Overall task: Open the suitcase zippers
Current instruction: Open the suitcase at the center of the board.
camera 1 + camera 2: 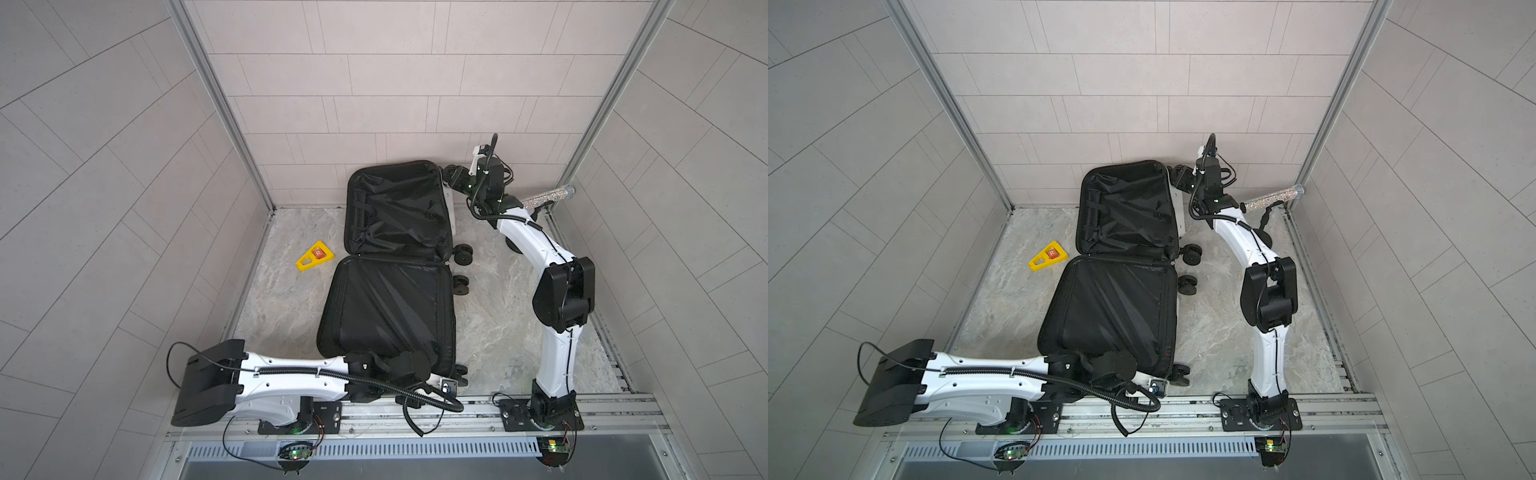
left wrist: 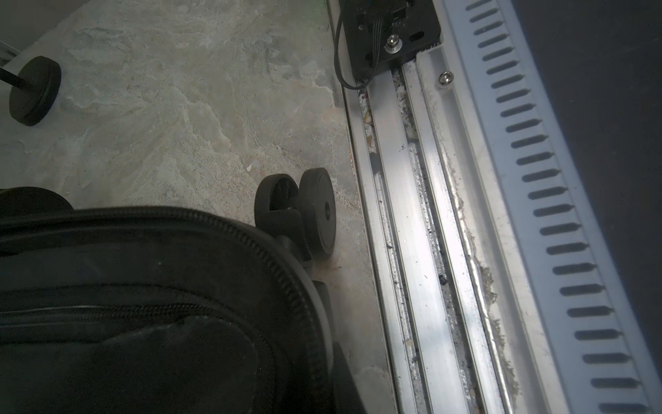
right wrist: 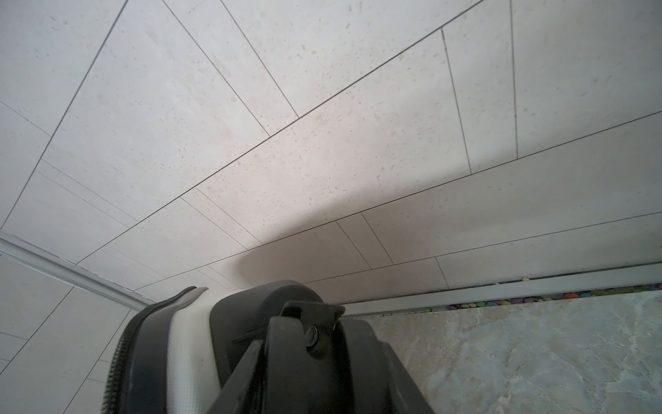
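Black-lined suitcase (image 1: pixel 386 316) spread open on stone table (image 1: pixel 286 307), zippers (image 2: pixel 283 272) undone

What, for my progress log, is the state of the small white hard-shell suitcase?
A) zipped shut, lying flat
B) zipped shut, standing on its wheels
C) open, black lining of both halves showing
C: in both top views the small white hard-shell suitcase is spread apart, with black fabric lining showing in both halves.
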